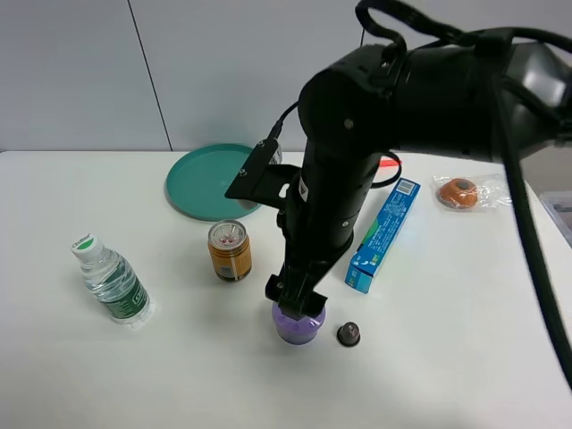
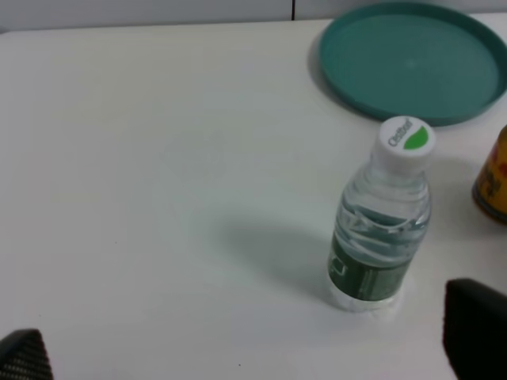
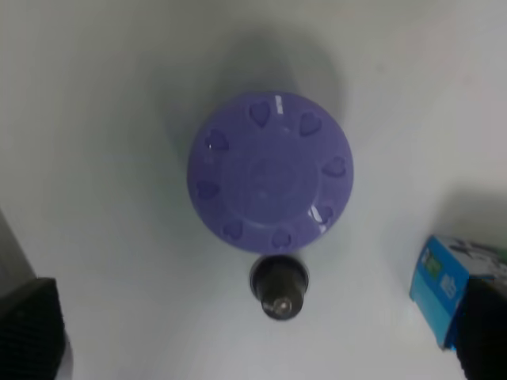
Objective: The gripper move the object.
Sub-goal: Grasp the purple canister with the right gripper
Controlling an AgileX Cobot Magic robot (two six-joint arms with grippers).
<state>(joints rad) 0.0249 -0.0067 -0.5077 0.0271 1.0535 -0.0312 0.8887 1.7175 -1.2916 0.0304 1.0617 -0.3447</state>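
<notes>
The lavender-purple jar stands on the white table, front centre, between the gold can and the tiny dark capsule. In the right wrist view its lid with heart-shaped dimples shows from straight above. My right gripper hangs directly over the jar, well above its lid. In the right wrist view the right gripper is open, one black finger at each lower corner, wide of the jar. My left gripper is open and empty, short of the water bottle; its arm is out of the exterior view.
A gold drink can stands left of the jar and a dark capsule just right of it. A water bottle is at the left, a teal plate behind, a blue box and a wrapped orange item at the right.
</notes>
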